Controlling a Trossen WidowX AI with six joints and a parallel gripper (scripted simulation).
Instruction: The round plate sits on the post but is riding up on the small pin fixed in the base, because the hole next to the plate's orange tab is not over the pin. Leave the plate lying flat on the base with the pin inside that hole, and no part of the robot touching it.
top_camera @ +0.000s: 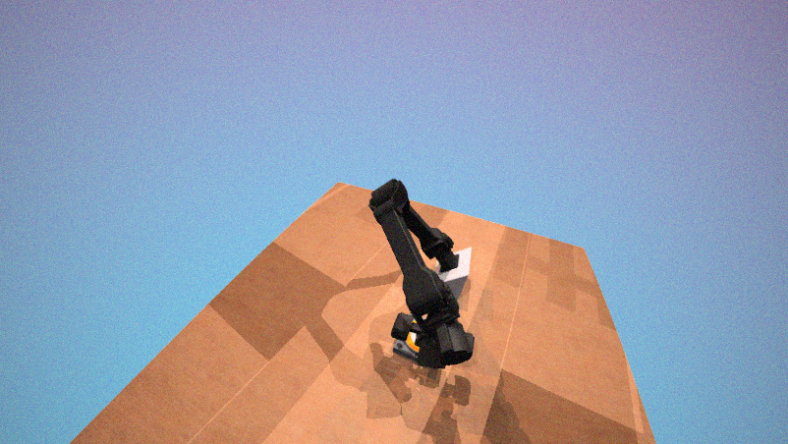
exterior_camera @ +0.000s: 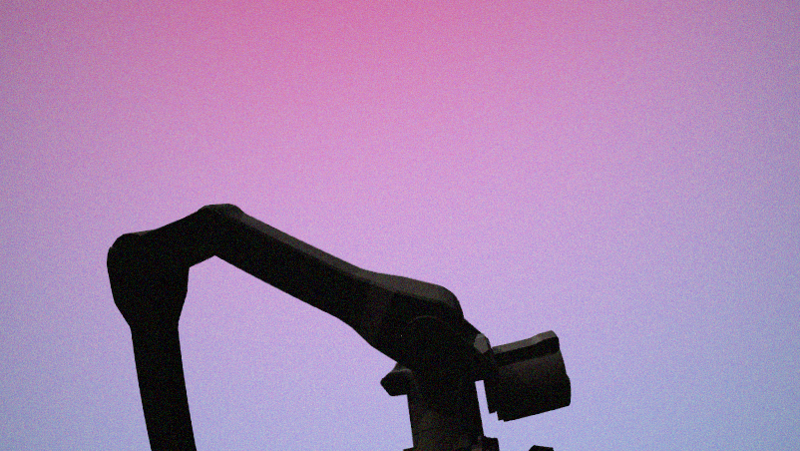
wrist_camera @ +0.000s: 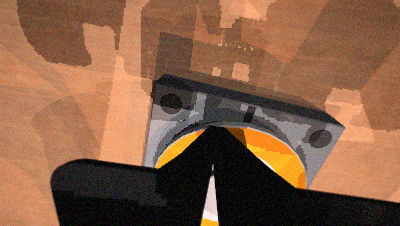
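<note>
1. Looked like the turning step: plate point(wrist_camera: 270, 150) to be spun around the post point(wrist_camera: 211, 206) until the hole by the orange tab came over the pin.
2. Called for a soft sideways push on the plate, low and close to its edge, never a hard press down, so the plate could slide and not jam.
3. Needed small, slow nudges, with a stop as soon as the plate dropped flat on the base point(wrist_camera: 210, 102).
4. Then needed a lift straight up and away, so nothing of the robot touched the plate at the end.
5. Gripper point(wrist_camera: 214, 131) clenched tight, fingers pressed together like one pointy stick, with nothing held between them.
6. Pointed its tip down over the far part of the plate, right by the rim; touching or just above, could not tell.
7. Covered most of the plate in the wrist view, so tab and hole stayed hidden; a small dark mark point(wrist_camera: 250, 114) on the base past the tip, maybe the pin, could not tell.
8. Sat, plate and base together, on the bench point(top_camera: 275, 342) about midway between its left and right edges, well away from the far corner, tucked under the arm point(top_camera: 411, 258).
</note>
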